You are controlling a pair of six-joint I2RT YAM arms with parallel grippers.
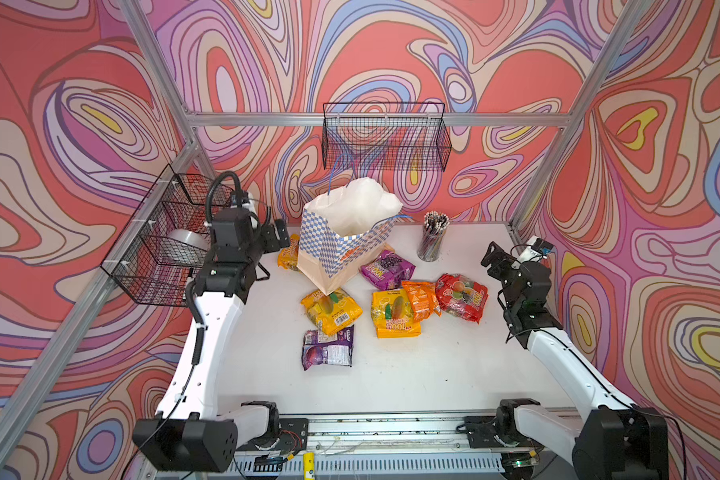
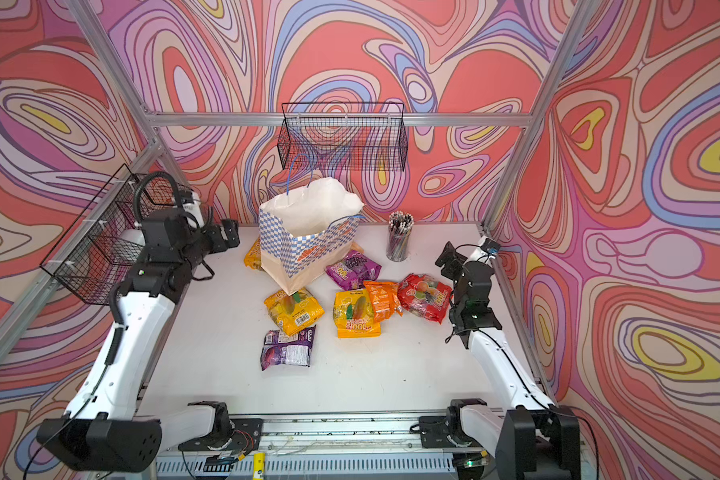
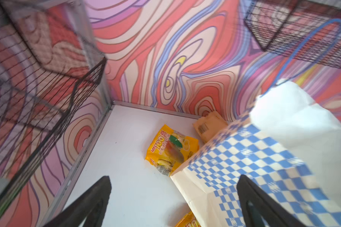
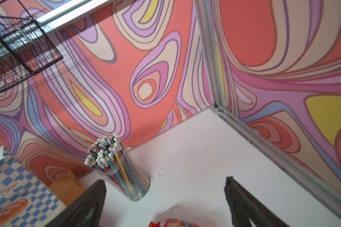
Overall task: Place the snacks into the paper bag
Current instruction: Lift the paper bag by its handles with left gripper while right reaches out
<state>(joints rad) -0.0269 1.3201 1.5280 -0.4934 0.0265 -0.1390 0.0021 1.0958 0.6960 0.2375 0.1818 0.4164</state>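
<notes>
Paper bag (image 1: pixel 329 257) beside left claw (image 1: pixel 282 235), snacks (image 1: pixel 395 311) apart

Upright paper bag (image 2: pixel 304 249), mouth open, sits back-centre on white surface (image 2: pixel 391 382). At its left pokes out yellow pkt 1 (image 2: pixel 251 254); purple pkt 1 (image 2: pixel 352 270) touches its right base. In front: yellow pkt 2 (image 2: pixel 294 311) at the bag's corner, yellow pkt 3 (image 2: pixel 355 316) w/ orange pkt (image 2: pixel 382 300) overlapping it, red pkt (image 2: pixel 425 297) just beside. Nearest the front lies purple pkt 2 (image 2: pixel 287 350). Right of bag: pencil cup (image 2: pixel 399 243). By bag's left hangs left claw (image 2: pixel 228 232); right claw (image 2: pixel 447 259) near red pkt.
</notes>
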